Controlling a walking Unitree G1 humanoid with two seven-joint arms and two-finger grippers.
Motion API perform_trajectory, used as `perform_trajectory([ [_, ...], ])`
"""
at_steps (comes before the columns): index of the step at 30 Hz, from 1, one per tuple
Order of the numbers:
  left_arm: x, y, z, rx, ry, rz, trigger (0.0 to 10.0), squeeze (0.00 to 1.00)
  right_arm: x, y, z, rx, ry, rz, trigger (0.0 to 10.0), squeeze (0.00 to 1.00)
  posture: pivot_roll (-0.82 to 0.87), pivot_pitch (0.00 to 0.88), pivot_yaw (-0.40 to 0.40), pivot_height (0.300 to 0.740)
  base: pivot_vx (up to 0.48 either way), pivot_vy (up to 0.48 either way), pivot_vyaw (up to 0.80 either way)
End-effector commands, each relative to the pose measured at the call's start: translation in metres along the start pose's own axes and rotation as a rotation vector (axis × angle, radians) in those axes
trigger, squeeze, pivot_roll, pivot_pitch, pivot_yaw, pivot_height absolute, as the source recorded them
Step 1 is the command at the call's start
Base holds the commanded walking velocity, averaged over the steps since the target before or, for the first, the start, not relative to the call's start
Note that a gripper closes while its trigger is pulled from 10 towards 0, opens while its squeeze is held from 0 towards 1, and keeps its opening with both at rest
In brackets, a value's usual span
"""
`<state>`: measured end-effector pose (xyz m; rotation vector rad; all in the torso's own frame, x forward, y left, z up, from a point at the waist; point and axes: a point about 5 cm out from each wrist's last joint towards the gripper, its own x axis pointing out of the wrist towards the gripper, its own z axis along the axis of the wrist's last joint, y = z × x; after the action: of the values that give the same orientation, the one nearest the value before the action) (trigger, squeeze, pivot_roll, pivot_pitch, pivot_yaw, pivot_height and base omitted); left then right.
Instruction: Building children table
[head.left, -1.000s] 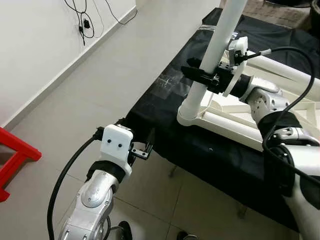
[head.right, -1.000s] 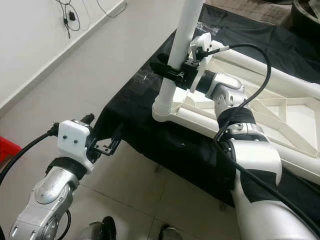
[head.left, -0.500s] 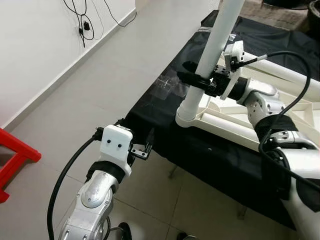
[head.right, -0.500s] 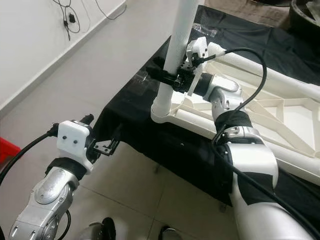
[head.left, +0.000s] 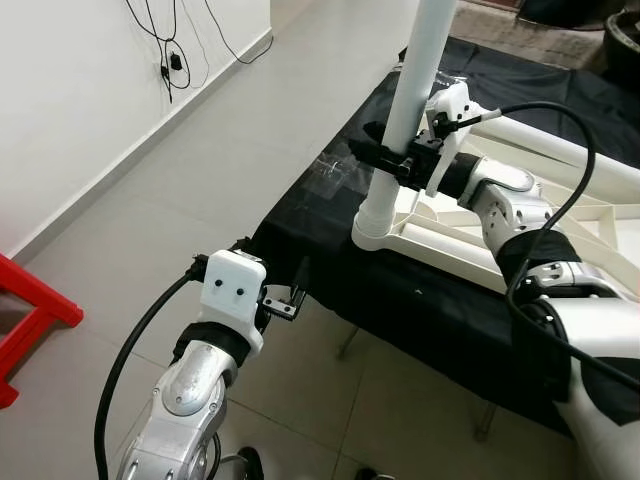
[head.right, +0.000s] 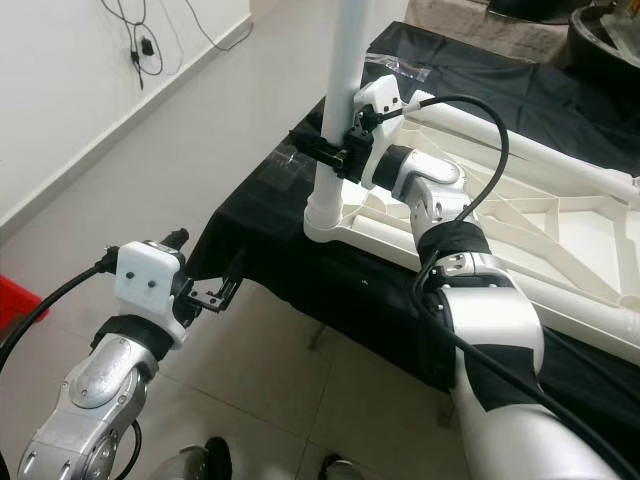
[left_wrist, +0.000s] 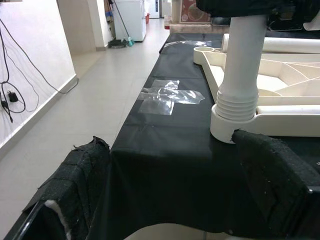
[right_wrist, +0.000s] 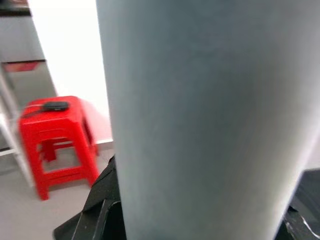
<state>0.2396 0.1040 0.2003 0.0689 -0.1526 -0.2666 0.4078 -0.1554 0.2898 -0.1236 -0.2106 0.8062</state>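
Note:
A white plastic tabletop frame (head.left: 470, 258) lies upside down on a table covered in black cloth (head.left: 310, 225). A white tubular leg (head.left: 408, 100) stands nearly upright in the frame's near-left corner socket (head.left: 372, 228). My right gripper (head.left: 388, 160) is shut on this leg a little above the socket; the right wrist view has the leg (right_wrist: 200, 120) pressed close to the lens. My left gripper (head.left: 291, 292) is open with nothing in it, held low just off the table's near-left corner. Its padded fingers (left_wrist: 75, 185) frame the leg's threaded base (left_wrist: 239, 102).
A patch of clear tape (head.left: 335, 170) sticks to the cloth left of the socket. A red stool (head.left: 30, 320) stands on the tiled floor at far left, and cables (head.left: 170, 55) hang on the white wall. Open floor lies between wall and table.
My right gripper has swung the leg from a rightward tilt to nearly upright, moving left and slightly down. The left arm has stayed put.

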Motion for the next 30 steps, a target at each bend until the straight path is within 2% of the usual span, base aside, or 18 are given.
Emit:
perform_trajectory([
  [1, -0.001, -0.001, -0.002, 0.01, 0.01, -0.005, 10.0, 0.0, -0.01, -0.006, -0.027, 0.015, 0.101, -0.139, 10.0, 0.0, 0.06, 0.252, -0.082, 0.74, 0.0, 0.0, 0.0],
  [2, -0.001, -0.001, -0.002, 0.01, 0.011, -0.004, 10.0, 0.0, -0.011, -0.008, -0.027, 0.001, 0.103, -0.197, 10.0, 0.0, 0.06, 0.252, -0.082, 0.74, 0.0, 0.0, 0.0],
  [3, -0.001, -0.001, -0.002, 0.01, 0.011, -0.004, 10.0, 0.0, -0.011, -0.008, -0.027, 0.001, 0.103, -0.197, 10.0, 0.0, 0.06, 0.252, -0.082, 0.74, 0.0, 0.0, 0.0],
  [5, 0.0, -0.001, -0.002, 0.01, 0.01, -0.005, 10.0, 0.0, -0.012, -0.014, -0.03, 0.009, 0.108, -0.345, 10.0, 0.0, 0.05, 0.256, -0.08, 0.74, 0.0, 0.0, 0.0],
  [9, 0.001, 0.0, -0.002, 0.01, 0.009, -0.004, 10.0, 0.0, -0.013, -0.016, -0.032, 0.001, 0.112, -0.448, 10.0, 0.0, 0.05, 0.253, -0.081, 0.74, 0.0, 0.0, 0.0],
  [11, 0.001, 0.0, -0.002, 0.01, 0.009, -0.004, 10.0, 0.0, -0.013, -0.016, -0.032, 0.001, 0.112, -0.448, 10.0, 0.0, 0.05, 0.253, -0.081, 0.74, 0.0, 0.0, 0.0],
  [13, 0.001, 0.0, -0.003, 0.011, 0.009, -0.003, 10.0, 0.0, -0.016, -0.021, -0.035, 0.019, 0.106, -0.582, 10.0, 0.0, 0.05, 0.255, -0.082, 0.74, 0.0, 0.0, 0.0],
  [14, 0.001, 0.0, -0.003, 0.011, 0.009, -0.003, 10.0, 0.0, -0.016, -0.021, -0.035, 0.019, 0.106, -0.582, 10.0, 0.0, 0.05, 0.255, -0.082, 0.74, 0.0, 0.0, 0.0],
  [15, 0.001, 0.0, -0.003, 0.011, 0.009, -0.001, 10.0, 0.0, -0.019, -0.023, -0.037, 0.028, 0.112, -0.675, 10.0, 0.0, 0.05, 0.255, -0.082, 0.74, 0.0, 0.0, 0.0],
  [16, 0.001, 0.0, -0.003, 0.011, 0.009, -0.001, 10.0, 0.0, -0.019, -0.023, -0.037, 0.028, 0.112, -0.675, 10.0, 0.0, 0.05, 0.255, -0.082, 0.74, 0.0, 0.0, 0.0],
  [17, 0.001, 0.001, -0.003, 0.011, 0.01, 0.0, 10.0, 0.0, -0.023, -0.026, -0.04, 0.031, 0.12, -0.802, 10.0, 0.0, 0.05, 0.254, -0.081, 0.74, 0.0, 0.0, 0.0],
  [19, 0.001, 0.001, -0.003, 0.011, 0.01, 0.0, 10.0, 0.0, -0.023, -0.026, -0.04, 0.031, 0.12, -0.802, 10.0, 0.0, 0.05, 0.254, -0.081, 0.74, 0.0, 0.0, 0.0],
  [20, 0.001, 0.001, -0.003, 0.012, 0.011, 0.001, 10.0, 0.0, -0.026, -0.028, -0.043, 0.048, 0.128, -0.918, 10.0, 0.0, 0.05, 0.254, -0.081, 0.74, 0.0, 0.0, 0.0],
  [21, 0.001, 0.001, -0.003, 0.012, 0.011, 0.001, 10.0, 0.0, -0.026, -0.028, -0.043, 0.048, 0.128, -0.918, 10.0, 0.0, 0.05, 0.254, -0.081, 0.74, 0.0, 0.0, 0.0],
  [22, 0.001, 0.001, -0.004, 0.012, 0.011, 0.001, 10.0, 0.0, -0.024, -0.024, -0.044, 0.054, 0.121, -1.032, 10.0, 0.0, 0.05, 0.253, -0.08, 0.74, 0.0, 0.0, 0.0],
  [23, 0.001, 0.001, -0.004, 0.012, 0.011, 0.001, 10.0, 0.0, -0.024, -0.024, -0.044, 0.054, 0.121, -1.032, 10.0, 0.0, 0.05, 0.253, -0.08, 0.74, 0.0, 0.0, 0.0],
  [25, 0.002, 0.001, -0.004, 0.011, 0.011, 0.0, 10.0, 0.0, -0.018, -0.015, -0.045, 0.087, 0.101, -1.2, 10.0, 0.0, 0.05, 0.253, -0.08, 0.74, 0.0, 0.0, 0.0],
  [30, 0.002, 0.001, -0.004, 0.013, 0.012, 0.0, 10.0, 0.0, -0.012, -0.008, -0.04, 0.117, 0.053, -1.313, 10.0, 0.0, 0.06, 0.25, -0.079, 0.74, 0.0, 0.0, 0.0],
])
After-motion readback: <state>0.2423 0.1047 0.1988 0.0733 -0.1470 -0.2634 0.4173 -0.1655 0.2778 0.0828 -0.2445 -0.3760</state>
